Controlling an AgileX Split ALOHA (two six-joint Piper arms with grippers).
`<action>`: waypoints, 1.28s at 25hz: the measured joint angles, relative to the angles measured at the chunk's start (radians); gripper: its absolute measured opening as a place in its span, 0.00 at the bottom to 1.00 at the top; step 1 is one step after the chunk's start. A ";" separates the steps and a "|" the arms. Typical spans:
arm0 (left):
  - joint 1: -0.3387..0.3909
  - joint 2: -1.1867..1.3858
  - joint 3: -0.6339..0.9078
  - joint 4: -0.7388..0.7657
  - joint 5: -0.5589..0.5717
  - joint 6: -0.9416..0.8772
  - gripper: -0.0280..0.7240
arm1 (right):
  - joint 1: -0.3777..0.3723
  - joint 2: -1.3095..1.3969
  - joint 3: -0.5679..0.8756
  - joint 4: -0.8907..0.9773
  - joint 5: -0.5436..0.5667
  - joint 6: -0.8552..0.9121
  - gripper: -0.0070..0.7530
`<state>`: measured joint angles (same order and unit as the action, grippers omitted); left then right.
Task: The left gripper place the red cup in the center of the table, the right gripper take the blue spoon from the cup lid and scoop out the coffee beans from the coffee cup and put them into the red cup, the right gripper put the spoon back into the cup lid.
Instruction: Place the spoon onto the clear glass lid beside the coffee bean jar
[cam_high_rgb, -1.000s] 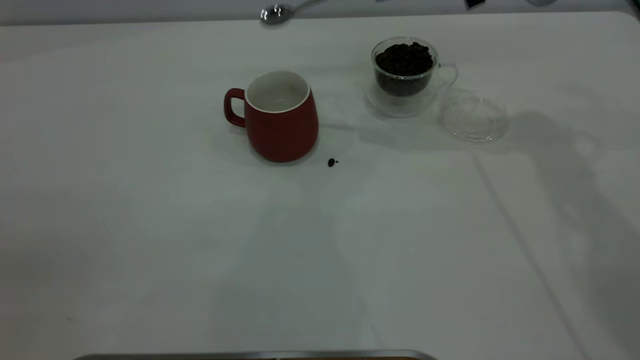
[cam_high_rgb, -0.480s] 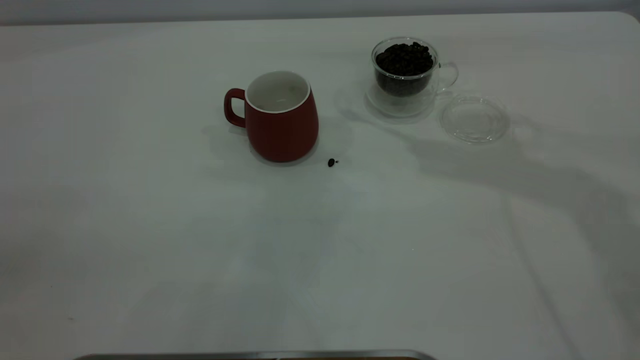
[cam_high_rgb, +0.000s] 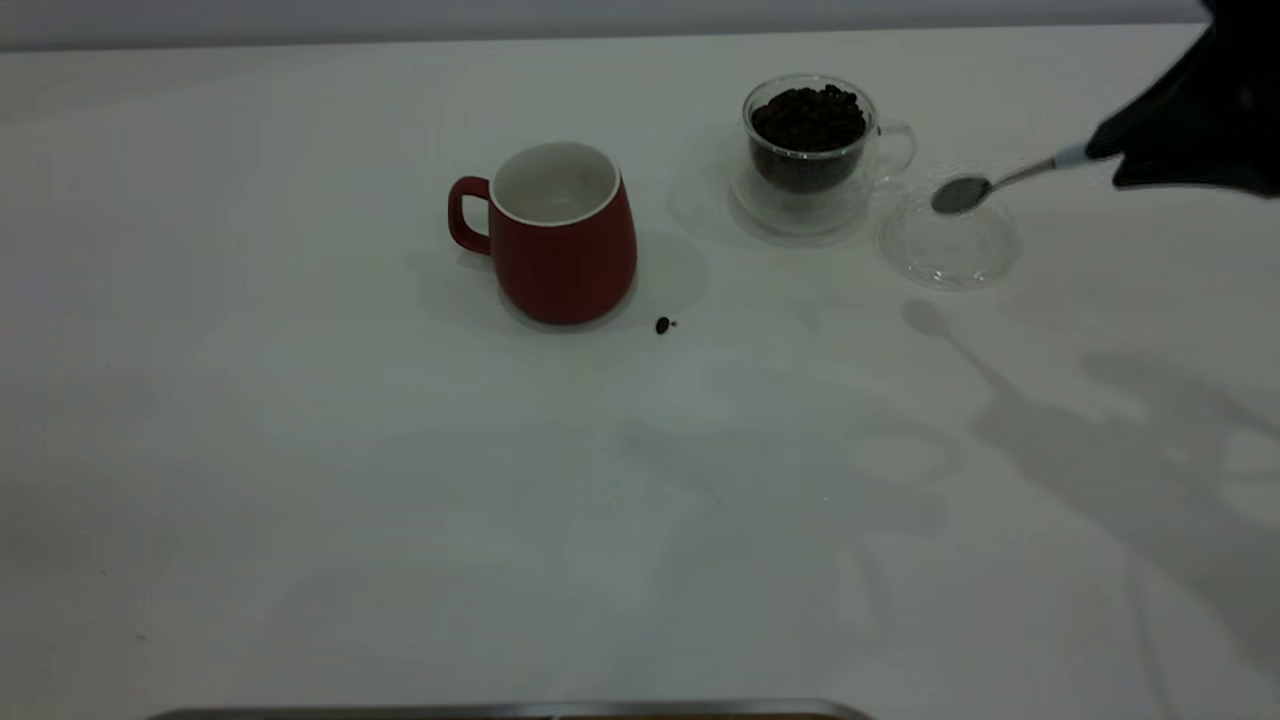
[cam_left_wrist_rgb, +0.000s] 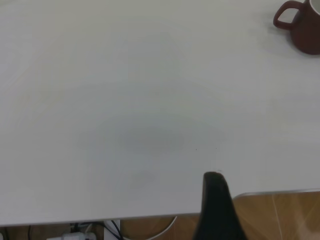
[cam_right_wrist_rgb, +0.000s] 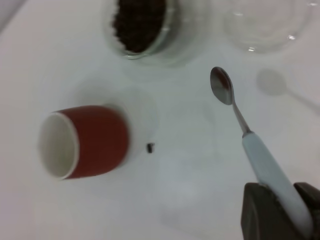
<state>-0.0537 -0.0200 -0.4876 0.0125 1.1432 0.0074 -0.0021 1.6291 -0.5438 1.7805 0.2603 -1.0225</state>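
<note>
The red cup (cam_high_rgb: 560, 235) stands upright mid-table, handle to the left, with a white inside; it also shows in the right wrist view (cam_right_wrist_rgb: 85, 142) and the left wrist view (cam_left_wrist_rgb: 302, 27). The glass coffee cup (cam_high_rgb: 810, 150) full of coffee beans stands to its right. The clear cup lid (cam_high_rgb: 948, 240) lies beside the glass cup. My right gripper (cam_high_rgb: 1150, 150) is shut on the pale blue handle of the spoon (cam_high_rgb: 960, 193) at the far right. The spoon's empty bowl (cam_right_wrist_rgb: 221, 85) hovers over the lid's far edge. My left gripper (cam_left_wrist_rgb: 215, 200) sits near the table's edge, far from the red cup.
One loose coffee bean (cam_high_rgb: 662, 325) lies on the white table (cam_high_rgb: 400, 500) just right of the red cup's base; it shows in the right wrist view (cam_right_wrist_rgb: 150, 147) too. A metal rim (cam_high_rgb: 500, 710) runs along the near edge.
A second ago the spoon was at the top edge, behind the red cup. It then left the view. Now the right gripper has come in from the right with the spoon over the lid.
</note>
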 joint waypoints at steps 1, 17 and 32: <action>0.000 0.000 0.000 0.000 0.000 0.000 0.81 | -0.001 0.028 -0.011 0.005 0.001 -0.007 0.16; 0.000 0.000 0.000 0.000 0.000 0.001 0.81 | -0.064 0.340 -0.268 0.014 0.091 -0.013 0.16; 0.000 0.000 0.000 0.000 0.000 0.001 0.81 | -0.150 0.489 -0.364 0.016 0.142 0.013 0.16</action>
<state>-0.0537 -0.0200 -0.4876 0.0125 1.1432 0.0086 -0.1522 2.1185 -0.9077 1.7965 0.4027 -1.0092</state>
